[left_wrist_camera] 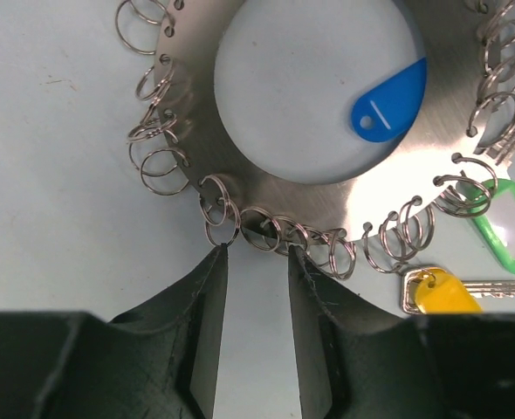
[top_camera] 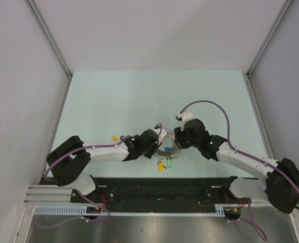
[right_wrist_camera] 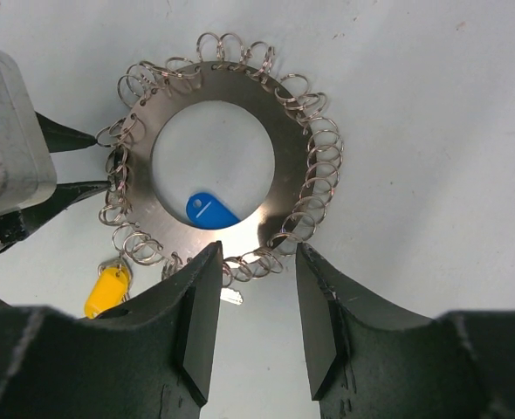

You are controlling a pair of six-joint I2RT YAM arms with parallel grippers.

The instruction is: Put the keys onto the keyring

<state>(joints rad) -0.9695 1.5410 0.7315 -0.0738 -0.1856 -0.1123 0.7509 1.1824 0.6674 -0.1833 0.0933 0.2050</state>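
Note:
The keyring (left_wrist_camera: 196, 131) is a flat steel disc with a round hole and many small split rings round its rim, also seen as the keyring (right_wrist_camera: 279, 166) and the keyring (top_camera: 165, 148). A blue key (left_wrist_camera: 388, 103) lies in the hole. A green key (left_wrist_camera: 506, 223) and a yellow key (left_wrist_camera: 441, 295) lie at the rim; I cannot tell if they are threaded on. My left gripper (left_wrist_camera: 256, 257) is open, its tips touching rim rings. From the opposite side my right gripper (right_wrist_camera: 257, 257) is open, with its tips held above the rim.
Left of the left gripper, a second yellow key (top_camera: 114, 137) and a small black key (top_camera: 121, 137) lie loose on the pale green table (top_camera: 139, 96). Grey walls close the table in at left, right and back. The arm bases' black rail (top_camera: 164, 190) runs along the near edge.

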